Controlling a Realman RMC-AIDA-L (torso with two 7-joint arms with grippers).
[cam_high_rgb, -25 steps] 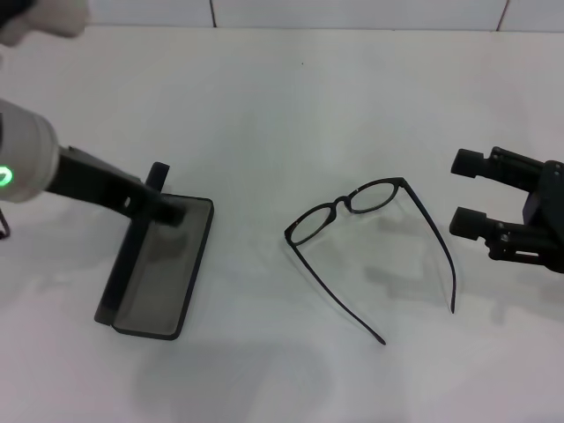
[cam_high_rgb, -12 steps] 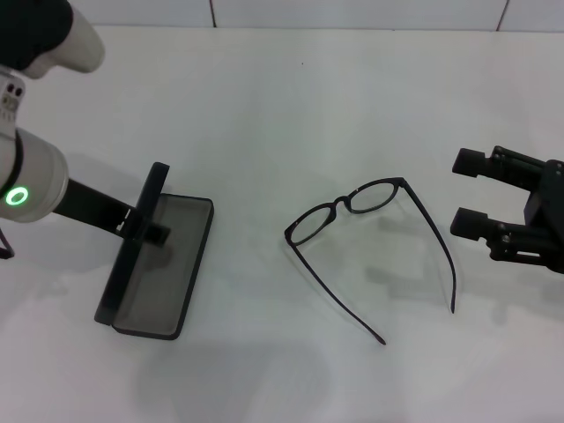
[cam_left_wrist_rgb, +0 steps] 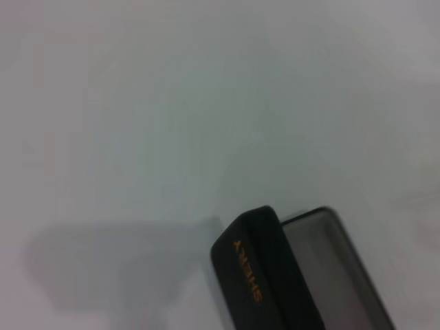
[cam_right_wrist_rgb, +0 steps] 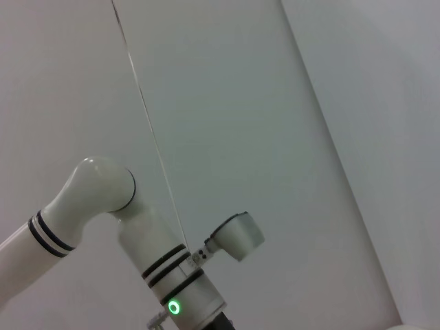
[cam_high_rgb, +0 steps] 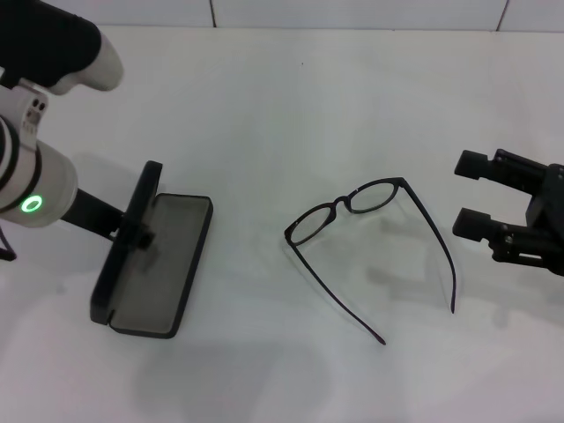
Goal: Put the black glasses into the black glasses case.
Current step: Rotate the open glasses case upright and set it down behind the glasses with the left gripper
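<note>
Open case near the left edge of the white table, glasses lying in the middle.

The rectangular black hard-shell glasses case has its grey-lined tray flat on the table and its lid, with orange lettering, standing upright. The left gripper is at this lid; it seems to pinch it, but I cannot tell for sure. The thin black-framed glasses lie well apart from the case, temple arms unfolded toward the near edge. The right gripper hovers near the right edge, fingers spread apart and holding nothing.
</note>
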